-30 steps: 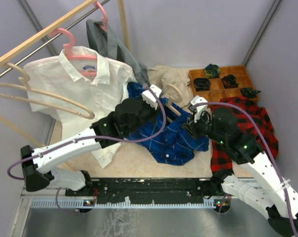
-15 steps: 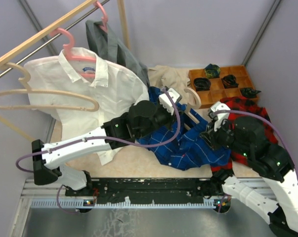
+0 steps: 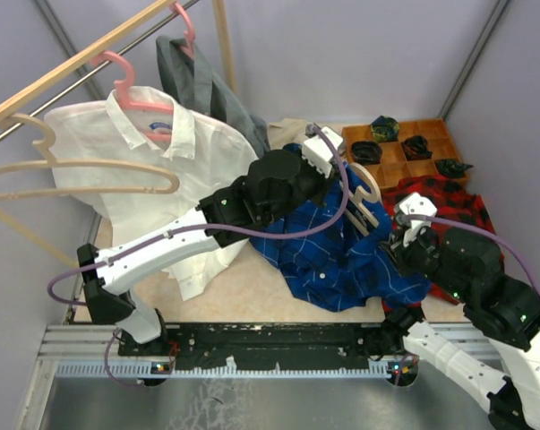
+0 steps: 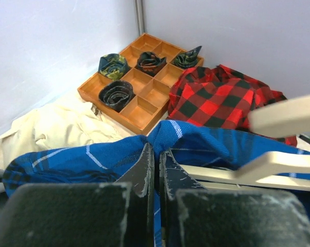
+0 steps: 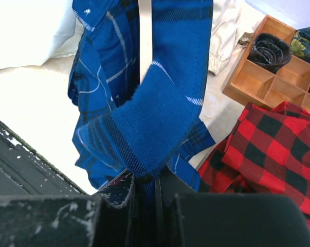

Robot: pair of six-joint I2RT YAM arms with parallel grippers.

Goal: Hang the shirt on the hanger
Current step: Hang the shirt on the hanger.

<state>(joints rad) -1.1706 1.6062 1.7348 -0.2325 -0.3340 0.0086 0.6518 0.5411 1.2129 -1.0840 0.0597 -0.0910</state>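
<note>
Top external view: the shirt (image 3: 341,260) is hanging over the middle of the tabletop (image 3: 243,291). The left gripper (image 4: 156,164) is pinching its upper fold, jaws closed tight. The right gripper (image 5: 144,180) is clamping a lower fold. The hanger (image 4: 278,163) is sitting inside the shirt.

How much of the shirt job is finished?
Done: the blue shirt is pinched and partly raised off the table. In hand: the left end effector and right end effector hold it beside the hanger, which pokes out of the cloth. Left: the shirt is bunched, not spread over the hanger's arms.
</note>
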